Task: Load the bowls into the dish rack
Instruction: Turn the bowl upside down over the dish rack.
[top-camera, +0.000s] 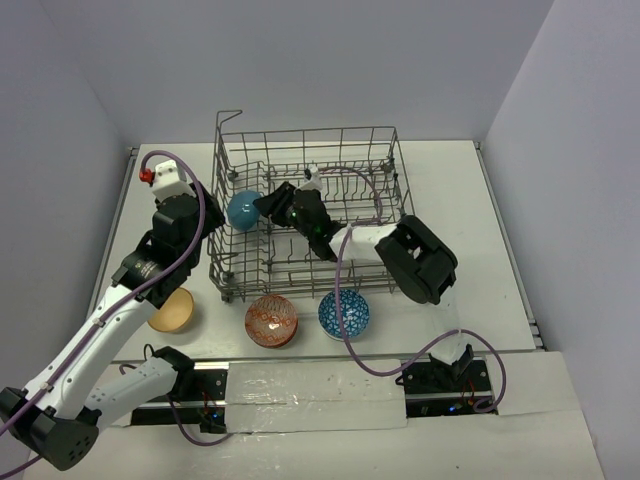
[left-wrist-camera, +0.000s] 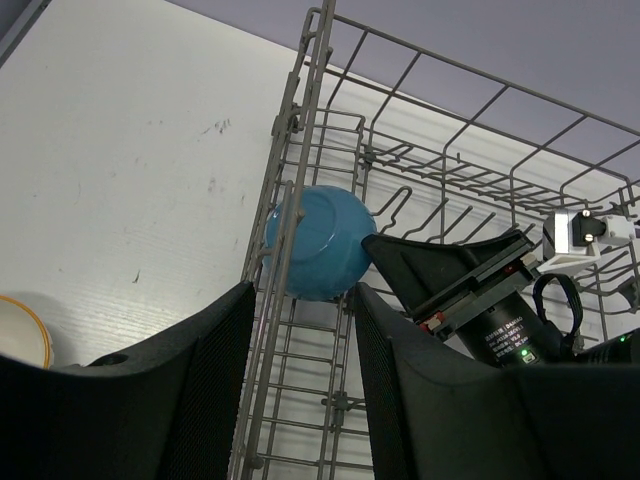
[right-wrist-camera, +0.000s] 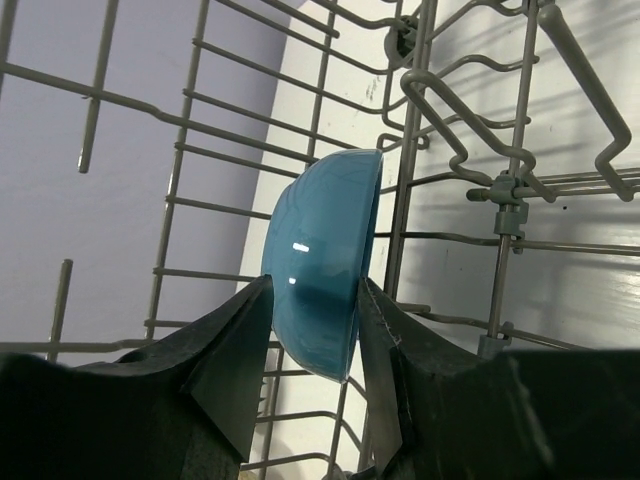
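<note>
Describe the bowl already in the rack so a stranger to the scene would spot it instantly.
Find the dish rack, the big grey wire basket in the middle. At its left end a teal bowl stands on edge, the right gripper straddling it. It is plain and glossy, and the only one inside; the tan bowl, red patterned bowl and blue-and-white patterned bowl lie outside on the table.

Left arm (top-camera: 85, 340): white links, black joints, purple cable (top-camera: 205, 215); white block (top-camera: 167, 180) with red tip just behind the left gripper (left-wrist-camera: 302, 292); right arm (top-camera: 420, 262): bulky black housing, white link, purple cable, green lamps (left-wrist-camera: 521, 352) just behind the right gripper (right-wrist-camera: 315, 285); fingers (right-wrist-camera: 230, 370) black, wedge-shaped, inner pads finely textured.
</note>
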